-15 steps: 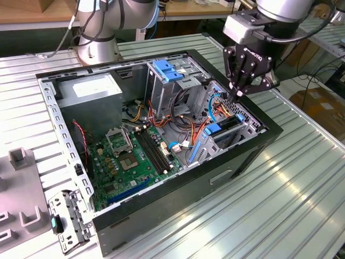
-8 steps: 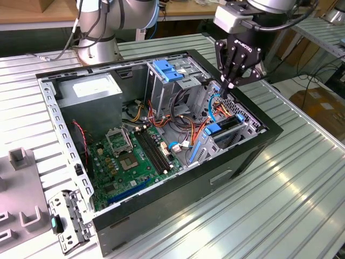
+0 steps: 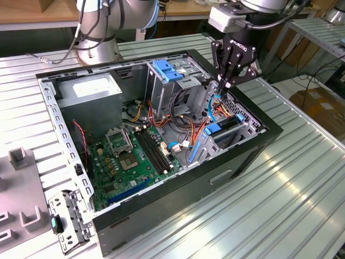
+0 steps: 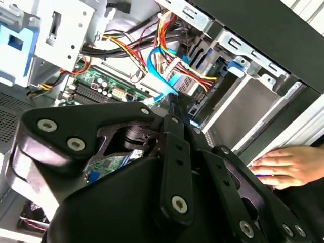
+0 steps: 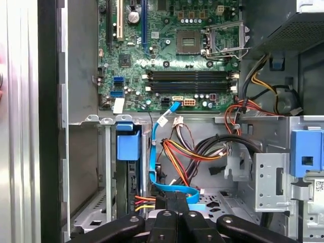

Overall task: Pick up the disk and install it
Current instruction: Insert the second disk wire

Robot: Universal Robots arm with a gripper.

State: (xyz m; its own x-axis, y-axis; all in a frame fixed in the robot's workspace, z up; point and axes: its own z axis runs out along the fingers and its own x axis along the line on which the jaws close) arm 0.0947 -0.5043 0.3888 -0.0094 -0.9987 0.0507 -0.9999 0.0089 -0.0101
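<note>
The disk (image 3: 221, 129) stands on edge in the drive bay at the open computer case's corner on the exterior view's right, its blue carrier end facing up. The first wrist view has that blue carrier end (image 5: 128, 144) in the bay slot, and the second wrist view catches its blue tab (image 4: 235, 66). My gripper (image 3: 224, 83) hangs above the case, a little behind the bay, fingers pressed together and pointing down. In both wrist views the shut fingertips (image 5: 174, 205) (image 4: 172, 104) sit right by a thin blue cable (image 5: 153, 152). The cable looks pinched between them.
The tall metal cage with a blue handle (image 3: 168, 70) stands beside the gripper. Bundled wires (image 5: 202, 149) fill the space under it. The motherboard (image 3: 132, 156) lies at the case floor. A person's hand (image 4: 288, 167) rests outside the case wall. Grey fixtures (image 3: 21, 159) sit on the table.
</note>
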